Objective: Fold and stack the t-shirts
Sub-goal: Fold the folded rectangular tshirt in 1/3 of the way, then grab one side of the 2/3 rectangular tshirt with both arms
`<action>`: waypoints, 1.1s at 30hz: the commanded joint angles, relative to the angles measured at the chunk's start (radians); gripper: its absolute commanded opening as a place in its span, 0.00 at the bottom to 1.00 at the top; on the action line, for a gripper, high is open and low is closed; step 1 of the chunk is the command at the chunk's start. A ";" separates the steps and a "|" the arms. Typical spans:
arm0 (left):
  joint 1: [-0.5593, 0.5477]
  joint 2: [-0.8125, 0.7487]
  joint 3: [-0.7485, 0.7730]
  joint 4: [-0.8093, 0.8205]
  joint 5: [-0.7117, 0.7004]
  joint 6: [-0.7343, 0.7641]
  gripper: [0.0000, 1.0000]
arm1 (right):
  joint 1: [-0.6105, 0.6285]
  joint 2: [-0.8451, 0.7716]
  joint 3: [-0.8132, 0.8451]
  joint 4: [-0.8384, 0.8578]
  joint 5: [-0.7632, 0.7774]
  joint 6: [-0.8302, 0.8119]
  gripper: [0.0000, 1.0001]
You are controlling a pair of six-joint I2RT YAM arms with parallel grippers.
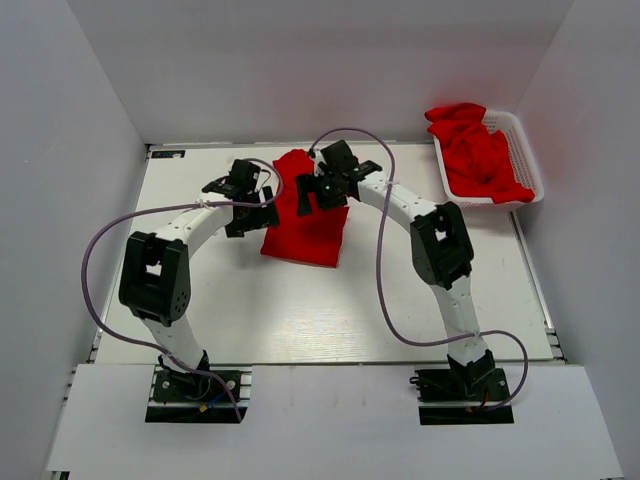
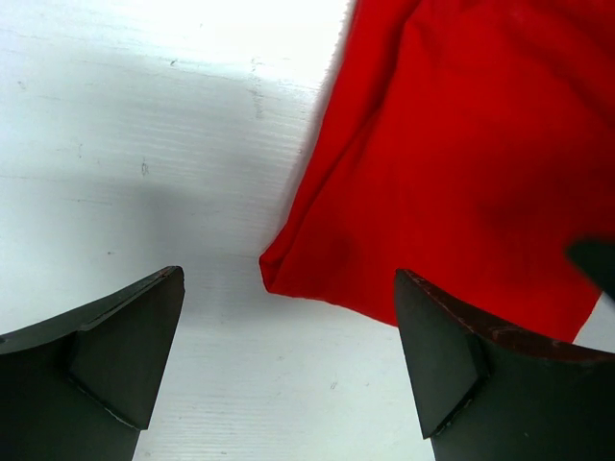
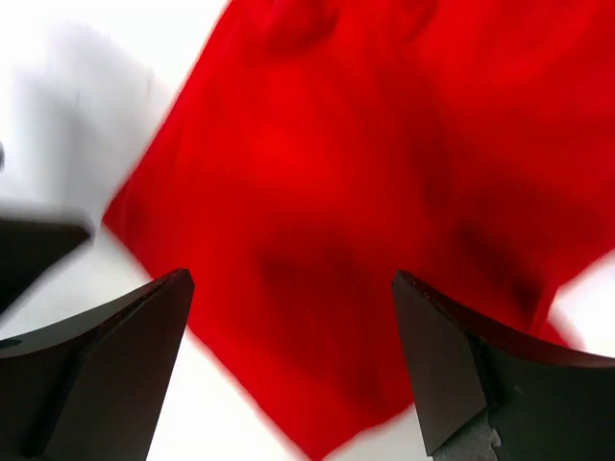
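A folded red t-shirt (image 1: 305,228) lies at the middle of the table, its far end narrower. My left gripper (image 1: 256,205) hovers at its left edge, open and holding nothing. In the left wrist view the t-shirt (image 2: 461,144) shows a rounded folded corner just ahead of the left gripper (image 2: 288,365), with bare table between the fingers (image 2: 125,355). My right gripper (image 1: 320,188) stands open over the shirt's far part. In the right wrist view the t-shirt (image 3: 365,192) fills the space under the right gripper (image 3: 293,355), slightly blurred. More red t-shirts (image 1: 478,150) lie heaped in the basket.
A white plastic lattice basket (image 1: 524,140) stands at the back right corner, against the right wall. White walls close in the table on the left, back and right. Purple cables loop off both arms above the table's near half.
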 commanded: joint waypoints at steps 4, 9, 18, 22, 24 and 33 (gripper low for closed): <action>0.002 0.006 0.024 0.048 0.027 0.024 1.00 | -0.038 0.170 0.206 0.052 -0.002 0.044 0.90; 0.002 0.058 0.034 0.059 0.036 0.043 1.00 | -0.053 0.124 0.280 -0.034 0.004 -0.034 0.90; -0.016 0.080 -0.062 0.134 0.076 0.061 0.89 | -0.044 -0.325 -0.300 0.030 0.116 -0.005 0.90; -0.016 0.061 -0.119 0.158 0.110 0.061 0.75 | -0.040 -0.423 -0.487 0.048 0.103 0.076 0.90; -0.016 0.046 -0.169 0.192 0.136 0.061 0.66 | -0.035 -0.440 -0.568 0.076 0.089 0.125 0.90; -0.026 0.008 -0.280 0.277 0.181 0.050 0.43 | 0.002 -0.417 -0.684 0.211 0.041 0.274 0.72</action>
